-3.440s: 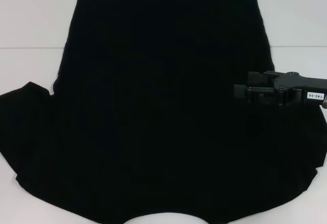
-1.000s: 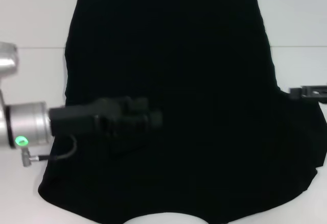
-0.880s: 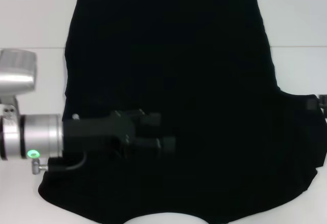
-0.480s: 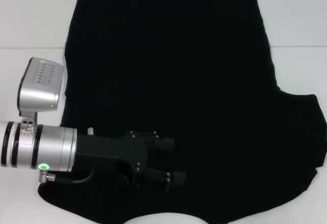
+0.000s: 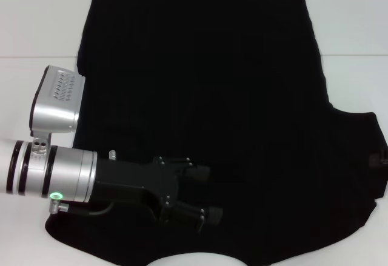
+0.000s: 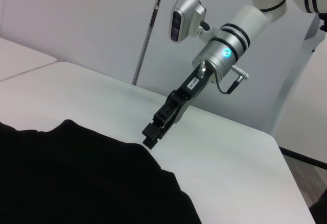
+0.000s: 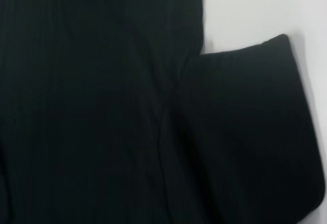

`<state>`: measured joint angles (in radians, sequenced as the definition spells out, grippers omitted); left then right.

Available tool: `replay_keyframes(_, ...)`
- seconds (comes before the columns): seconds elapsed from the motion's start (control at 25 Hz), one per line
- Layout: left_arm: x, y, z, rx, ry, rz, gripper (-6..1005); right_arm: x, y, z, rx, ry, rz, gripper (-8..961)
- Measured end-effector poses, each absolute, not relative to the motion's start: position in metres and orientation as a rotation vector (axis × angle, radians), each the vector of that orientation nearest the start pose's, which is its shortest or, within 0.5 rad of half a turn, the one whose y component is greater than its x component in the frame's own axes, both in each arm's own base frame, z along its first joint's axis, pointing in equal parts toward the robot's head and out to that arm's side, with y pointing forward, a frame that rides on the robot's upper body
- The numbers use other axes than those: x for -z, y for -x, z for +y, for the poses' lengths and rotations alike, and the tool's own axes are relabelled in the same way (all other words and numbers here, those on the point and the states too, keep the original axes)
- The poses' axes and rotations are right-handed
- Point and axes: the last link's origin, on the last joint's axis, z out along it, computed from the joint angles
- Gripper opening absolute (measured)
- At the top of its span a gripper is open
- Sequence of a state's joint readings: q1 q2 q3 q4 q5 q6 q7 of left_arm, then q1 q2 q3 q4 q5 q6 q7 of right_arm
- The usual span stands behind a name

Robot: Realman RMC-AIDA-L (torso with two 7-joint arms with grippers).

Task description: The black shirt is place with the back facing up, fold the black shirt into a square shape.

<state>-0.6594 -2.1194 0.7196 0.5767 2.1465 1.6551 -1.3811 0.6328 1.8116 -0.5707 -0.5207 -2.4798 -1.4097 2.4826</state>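
Lying flat on the white table (image 5: 36, 23), the black shirt (image 5: 200, 96) is spread out. The left gripper (image 5: 206, 193) hovers over its near-left part, fingers parted, holding nothing. The right gripper (image 6: 156, 123) sits at the shirt's edge; it holds nothing, and whether it is open or closed cannot be told.

We make out one small white label on the right gripper (image 6: 159, 123) in the left wrist view, its characters too small to read.

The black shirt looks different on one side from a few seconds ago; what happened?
The black shirt's left sleeve now lies folded over the body. The left gripper came in over the shirt; the right gripper withdrew off the right sleeve, which stayed spread.
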Motion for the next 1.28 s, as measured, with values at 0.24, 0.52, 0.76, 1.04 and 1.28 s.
replay_keyframes(0.24,0.04,0.221,0.323,0.674,3.03,-0.543,961,-0.078,-0.345,0.362,-0.166,1.976,1.974,870)
replay_keyframes(0.52,0.039,0.222,0.323,0.674,3.026,-0.544,961,-0.073,-0.345,0.363,-0.135,1.962,1.979,687)
replay_keyframes(0.76,0.038,0.224,0.323,0.682,3.014,-0.552,961,-0.071,-0.346,0.363,-0.125,1.963,1.971,417)
replay_keyframes(1.04,0.036,0.225,0.324,0.7,2.998,-0.562,961,-0.073,-0.35,0.363,-0.128,1.944,1.959,137)
replay_keyframes(1.28,0.036,0.224,0.323,0.707,2.998,-0.573,960,-0.079,-0.358,0.363,-0.137,1.925,1.902,0)
